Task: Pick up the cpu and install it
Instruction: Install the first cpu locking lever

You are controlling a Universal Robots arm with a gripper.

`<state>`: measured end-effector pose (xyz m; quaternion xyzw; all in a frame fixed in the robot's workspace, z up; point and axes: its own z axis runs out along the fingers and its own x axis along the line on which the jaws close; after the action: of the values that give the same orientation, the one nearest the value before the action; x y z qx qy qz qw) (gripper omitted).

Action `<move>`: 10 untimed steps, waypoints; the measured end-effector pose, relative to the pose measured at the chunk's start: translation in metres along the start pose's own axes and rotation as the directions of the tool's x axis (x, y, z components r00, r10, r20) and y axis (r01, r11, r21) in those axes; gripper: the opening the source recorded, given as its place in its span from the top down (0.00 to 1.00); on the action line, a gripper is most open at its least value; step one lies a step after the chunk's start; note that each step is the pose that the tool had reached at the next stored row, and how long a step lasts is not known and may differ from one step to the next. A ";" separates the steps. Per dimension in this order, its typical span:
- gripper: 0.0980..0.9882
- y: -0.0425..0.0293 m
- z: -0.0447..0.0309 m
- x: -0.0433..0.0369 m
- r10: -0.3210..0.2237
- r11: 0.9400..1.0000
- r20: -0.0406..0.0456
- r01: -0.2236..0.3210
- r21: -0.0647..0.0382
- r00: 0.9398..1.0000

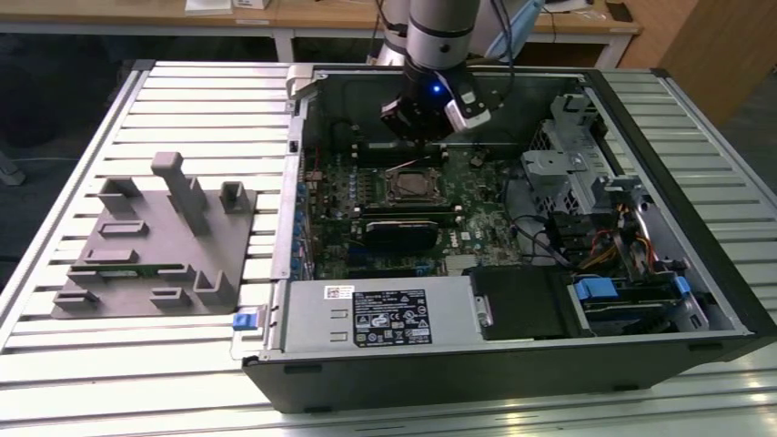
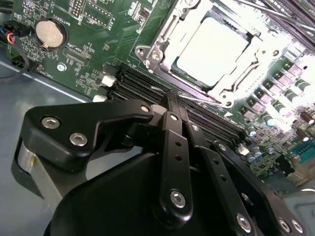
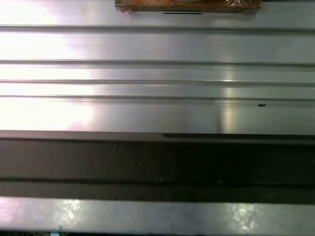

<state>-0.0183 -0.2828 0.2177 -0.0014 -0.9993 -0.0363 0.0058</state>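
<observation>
Silvery-white square metal-topped cpu [image 2: 212, 53] seated flat inside its socket frame, just beyond black gripper [image 2: 170, 101], fingers pressed together and holding nothing, hovering above.

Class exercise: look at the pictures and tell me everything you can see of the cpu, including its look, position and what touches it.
The cpu is a flat square chip with a pale, silvery metal top that glares white under the light in the second wrist view. It lies flat in the motherboard socket, framed by the metal retention bracket around its edges. In the exterior view it appears as a small square near the middle of the open computer case. The claw hangs above and beside it, not touching it.
</observation>
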 end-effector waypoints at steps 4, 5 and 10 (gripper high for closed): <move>0.98 -0.0002 0.0025 -0.0017 0.000 1.000 0.000 0.000 0.000 1.000; 0.98 -0.0002 0.0027 -0.0018 0.000 1.000 0.000 0.000 0.000 1.000; 0.98 -0.0003 0.0045 -0.0026 0.002 1.000 0.000 -0.002 0.000 1.000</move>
<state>-0.0158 -0.2827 0.2132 -0.0023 -0.9993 -0.0363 0.0057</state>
